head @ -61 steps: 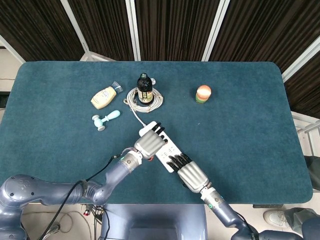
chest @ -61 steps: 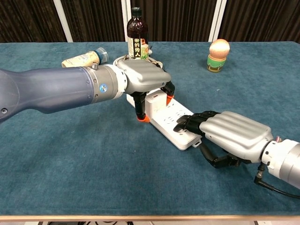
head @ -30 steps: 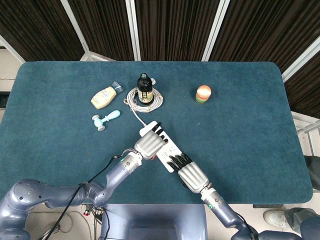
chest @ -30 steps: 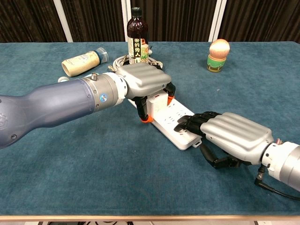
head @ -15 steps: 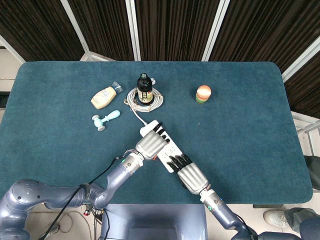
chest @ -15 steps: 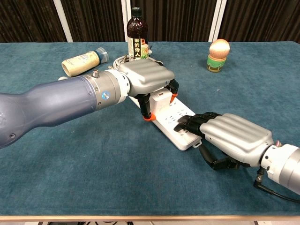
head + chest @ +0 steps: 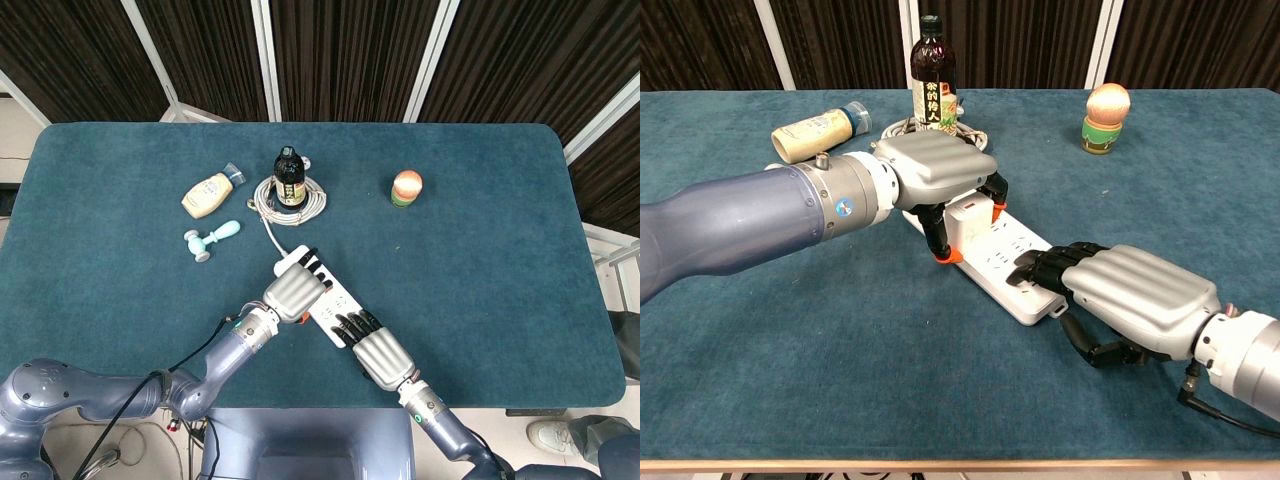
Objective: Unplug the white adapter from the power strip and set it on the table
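- Power strip (image 7: 1015,255) lies flat on the blue counter (image 7: 480,230), running diagonally from mid-counter toward the near edge.
- White adapter (image 7: 975,212) sits at the far end of the strip, under the left hand; the frames do not show whether it is seated in its socket or lifted.
- Left hand (image 7: 940,170) arches over that far end, palm down. Its orange-tipped fingers (image 7: 943,252) come down on either side of the adapter, narrow spread, and appear to hold it; contact on the far side is hidden by the hand.
- Right hand (image 7: 1130,295) rests palm down at the near end of the strip. Its dark fingers (image 7: 1040,266) lie extended, close together, on the strip's top face, pressing on it without wrapping anything.
- The strip's grey cord (image 7: 288,205) runs back to a coil at mid-counter; a dark bottle (image 7: 931,75) stands upright inside the coil.
- Left of the coil: a cream-coloured squeeze bottle (image 7: 207,195) on its side, with a small pale-blue object (image 7: 212,240) nearer the robot.
- Right of the coil, well apart from the strip: a small round orange-and-white item on a green base (image 7: 407,187), upright.
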`<action>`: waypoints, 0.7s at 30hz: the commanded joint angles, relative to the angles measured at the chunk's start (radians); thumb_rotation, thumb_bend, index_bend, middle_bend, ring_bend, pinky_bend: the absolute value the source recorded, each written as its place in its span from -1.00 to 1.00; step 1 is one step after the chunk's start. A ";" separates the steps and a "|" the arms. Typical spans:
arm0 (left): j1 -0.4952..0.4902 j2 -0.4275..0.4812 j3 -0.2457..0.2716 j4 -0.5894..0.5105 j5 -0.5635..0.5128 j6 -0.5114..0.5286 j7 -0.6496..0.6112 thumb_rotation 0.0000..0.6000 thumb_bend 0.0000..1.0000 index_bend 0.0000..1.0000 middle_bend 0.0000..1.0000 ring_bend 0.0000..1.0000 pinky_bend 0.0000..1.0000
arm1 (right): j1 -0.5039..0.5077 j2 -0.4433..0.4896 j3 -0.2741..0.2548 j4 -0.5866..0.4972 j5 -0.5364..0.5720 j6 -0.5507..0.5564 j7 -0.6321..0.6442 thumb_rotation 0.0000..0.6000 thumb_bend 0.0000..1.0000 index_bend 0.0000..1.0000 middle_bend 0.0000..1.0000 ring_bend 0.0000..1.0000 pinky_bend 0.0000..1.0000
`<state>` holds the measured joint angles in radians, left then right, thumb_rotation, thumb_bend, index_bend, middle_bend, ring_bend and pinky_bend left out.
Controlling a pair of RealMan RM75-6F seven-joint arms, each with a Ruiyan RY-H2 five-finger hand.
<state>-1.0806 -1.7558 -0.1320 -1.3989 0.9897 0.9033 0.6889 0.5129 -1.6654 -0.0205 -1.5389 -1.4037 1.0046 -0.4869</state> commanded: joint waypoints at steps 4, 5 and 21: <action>-0.006 0.002 -0.014 -0.016 0.008 0.005 0.001 1.00 -0.33 0.24 0.28 -0.60 -0.83 | -0.001 -0.002 -0.004 -0.003 0.000 0.001 -0.002 1.00 0.65 -0.62 -0.60 -0.65 -0.70; -0.007 0.002 -0.015 -0.021 0.011 0.006 0.002 1.00 -0.33 0.24 0.28 -0.60 -0.83 | -0.001 -0.003 -0.004 -0.004 0.000 0.001 -0.003 1.00 0.65 -0.62 -0.60 -0.65 -0.70; -0.006 0.033 -0.061 -0.077 0.014 0.039 -0.012 1.00 -0.33 0.25 0.28 -0.60 -0.83 | -0.003 -0.006 -0.005 -0.018 -0.002 0.011 -0.016 1.00 0.65 -0.62 -0.60 -0.65 -0.71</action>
<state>-1.0842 -1.7278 -0.1851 -1.4705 1.0009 0.9361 0.6808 0.5094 -1.6712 -0.0256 -1.5562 -1.4050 1.0154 -0.5030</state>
